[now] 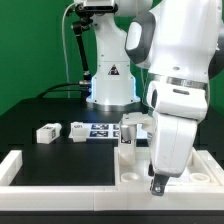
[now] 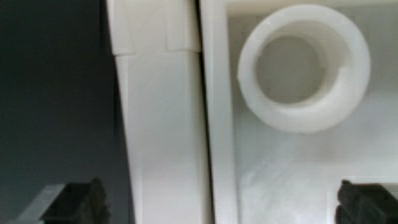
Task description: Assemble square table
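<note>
The white square tabletop (image 1: 134,167) lies flat at the front of the exterior view's right, up against the front bar of the low fence (image 1: 80,193). My gripper (image 1: 159,187) hangs low over the tabletop's front edge, open and empty. In the wrist view the gripper (image 2: 222,205) has its dark fingertips (image 2: 80,203) far apart, straddling a long white bar (image 2: 157,130) and the tabletop's surface (image 2: 285,170). A round corner socket (image 2: 302,65) shows on the tabletop. Two loose legs (image 1: 47,131) (image 1: 78,129) lie on the black table at the left. Another leg (image 1: 128,132) stands at the tabletop's back left corner.
The marker board (image 1: 100,130) lies between the loose legs and the standing leg. The fence's left bar (image 1: 10,168) closes the front left corner. The robot's base (image 1: 110,85) stands at the back, with cables to its left.
</note>
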Controlling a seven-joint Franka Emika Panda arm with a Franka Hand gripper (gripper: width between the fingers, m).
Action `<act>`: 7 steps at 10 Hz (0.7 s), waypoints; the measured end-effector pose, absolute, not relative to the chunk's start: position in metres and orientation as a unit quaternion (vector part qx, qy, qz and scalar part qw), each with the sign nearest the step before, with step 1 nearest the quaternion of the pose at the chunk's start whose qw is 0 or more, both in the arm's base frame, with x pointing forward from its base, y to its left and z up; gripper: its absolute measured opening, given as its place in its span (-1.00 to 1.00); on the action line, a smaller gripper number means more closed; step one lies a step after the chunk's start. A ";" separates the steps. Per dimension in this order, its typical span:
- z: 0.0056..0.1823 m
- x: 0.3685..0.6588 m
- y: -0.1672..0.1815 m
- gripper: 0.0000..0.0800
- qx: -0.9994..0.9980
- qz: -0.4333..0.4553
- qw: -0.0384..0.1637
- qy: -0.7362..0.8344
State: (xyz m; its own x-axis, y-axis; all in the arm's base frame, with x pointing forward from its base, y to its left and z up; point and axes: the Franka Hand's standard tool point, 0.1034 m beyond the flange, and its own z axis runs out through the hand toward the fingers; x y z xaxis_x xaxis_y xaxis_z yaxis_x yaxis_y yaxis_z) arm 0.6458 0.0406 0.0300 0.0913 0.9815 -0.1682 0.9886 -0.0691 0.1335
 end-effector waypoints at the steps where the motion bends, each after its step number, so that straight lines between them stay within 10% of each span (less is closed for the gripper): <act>1: 0.030 0.646 0.040 0.62 0.731 -0.017 0.107 0.674; 4: 0.032 0.646 0.038 0.62 0.733 -0.018 0.107 0.672; 7: 0.100 0.642 0.019 0.62 0.749 -0.032 0.102 0.653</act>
State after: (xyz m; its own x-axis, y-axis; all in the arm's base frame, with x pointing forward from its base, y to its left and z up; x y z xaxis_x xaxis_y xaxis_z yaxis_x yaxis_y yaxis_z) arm 0.6423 0.0190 0.1002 0.1440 0.9728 -0.1813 0.9859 -0.1252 0.1113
